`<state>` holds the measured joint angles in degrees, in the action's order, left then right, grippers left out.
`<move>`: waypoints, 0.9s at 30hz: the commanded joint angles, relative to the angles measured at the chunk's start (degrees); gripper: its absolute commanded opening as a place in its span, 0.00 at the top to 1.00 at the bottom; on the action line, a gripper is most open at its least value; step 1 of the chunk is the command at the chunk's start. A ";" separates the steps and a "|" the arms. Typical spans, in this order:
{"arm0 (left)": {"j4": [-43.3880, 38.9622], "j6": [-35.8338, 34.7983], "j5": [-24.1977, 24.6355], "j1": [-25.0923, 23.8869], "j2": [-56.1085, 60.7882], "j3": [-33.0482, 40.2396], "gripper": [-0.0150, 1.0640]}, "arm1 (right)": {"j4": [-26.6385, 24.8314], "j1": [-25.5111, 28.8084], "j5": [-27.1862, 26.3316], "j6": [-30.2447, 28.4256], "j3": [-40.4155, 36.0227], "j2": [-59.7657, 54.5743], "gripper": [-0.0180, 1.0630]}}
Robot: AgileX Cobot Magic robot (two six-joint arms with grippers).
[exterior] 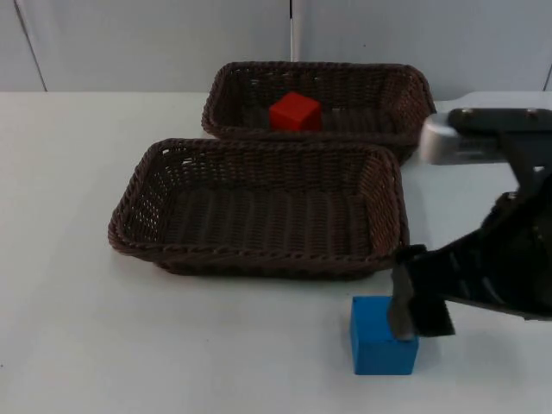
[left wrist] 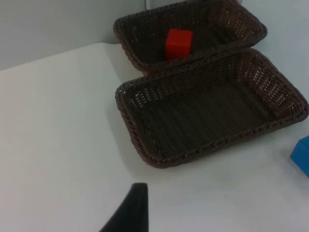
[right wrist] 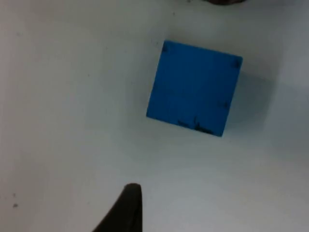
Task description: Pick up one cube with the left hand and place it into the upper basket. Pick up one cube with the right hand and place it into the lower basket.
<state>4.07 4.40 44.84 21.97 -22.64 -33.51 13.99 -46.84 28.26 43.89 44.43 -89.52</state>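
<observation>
- Top view: two dark brown wicker baskets stand on the white table (exterior: 78, 259), one behind the other; the upper basket (exterior: 319, 71) lies toward twelve o'clock, and the lower basket (exterior: 259, 155) sits just in front of it, their adjoining rims close together or touching.
- Top view: a red cube (exterior: 295, 112) rests on the floor of the upper basket, left of that basket's middle.
- Top view: a blue cube (exterior: 379, 338) stands on the table outside the lower basket, off its corner at about five o'clock and near the front rim.
- Top view: the right gripper (exterior: 414, 306) reaches in from three o'clock and hangs over the right part of the blue cube; whether its jaws are released or clenched cannot be told.
- Right wrist view: the blue cube (right wrist: 194, 87) is seen from above, lying flat on the bare table, apart from the black fingertip (right wrist: 126, 208).
- Left wrist view: the camera looks across both baskets; the red cube (left wrist: 178, 42) sits in the farther basket (left wrist: 145, 46), the nearer basket (left wrist: 130, 125) holds no cube, and an edge of the blue cube (left wrist: 301, 154) shows beside it.
- Left wrist view: one black fingertip (left wrist: 133, 210) of the left gripper stands over bare table, well apart from the baskets; the state of its jaws cannot be told.
</observation>
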 commanded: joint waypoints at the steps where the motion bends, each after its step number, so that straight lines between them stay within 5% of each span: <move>1: -0.04 -0.20 -0.32 -0.04 0.39 0.19 0.01 | 3.80 -0.39 -0.54 4.05 1.26 -1.83 0.01; 7: -0.04 -0.20 -0.55 -0.04 0.39 0.19 0.01 | 10.31 -0.42 -1.68 11.02 6.43 -9.95 0.03; 23: -0.27 -0.20 -0.53 -0.04 0.39 0.19 0.01 | 10.86 -0.51 -9.66 10.90 10.52 -22.88 0.08; 27: -0.41 -0.20 -0.53 -0.04 0.39 0.19 0.01 | 10.75 -0.51 -10.67 11.16 10.52 -23.53 0.23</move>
<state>4.07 4.40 44.62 21.97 -22.64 -33.51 23.96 -46.84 18.58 54.46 54.70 -113.13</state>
